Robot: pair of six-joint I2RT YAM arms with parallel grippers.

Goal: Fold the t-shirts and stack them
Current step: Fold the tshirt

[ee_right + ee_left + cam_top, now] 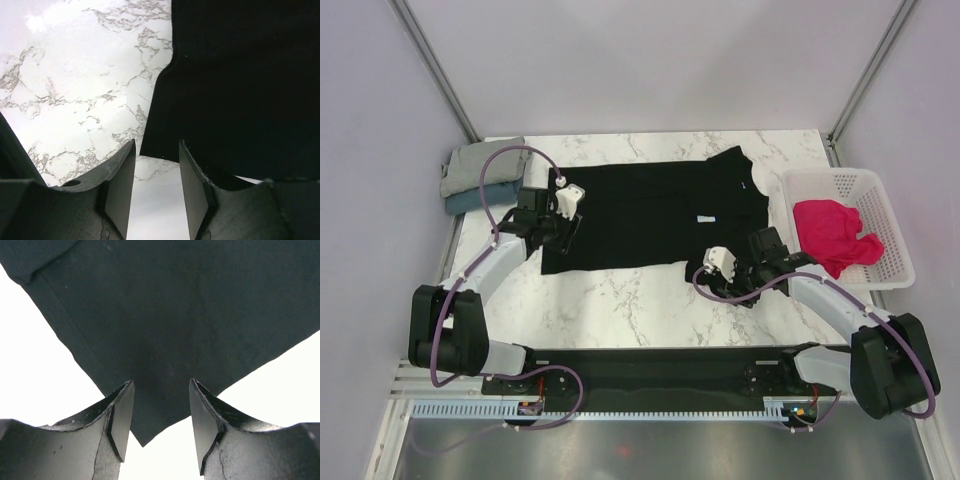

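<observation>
The black t-shirt (650, 210) lies spread flat on the marble table, its small white tag (706, 219) facing up. My left gripper (563, 238) is open over the shirt's near left part. In the left wrist view (156, 425) a corner of the black cloth (175, 315) points in between the fingers. My right gripper (705, 275) is open at the shirt's near right corner. In the right wrist view (156, 185) that corner of the cloth (240, 90) lies just ahead of the fingertips. The grey shirt (482, 165) lies folded on the dusty blue shirt (470, 200) at the back left. The pink-red shirt (830, 235) lies crumpled in the basket.
The white mesh basket (880, 190) stands at the table's right edge. Bare marble table (620, 300) lies between the black shirt and the arm bases. Walls close in the back and both sides.
</observation>
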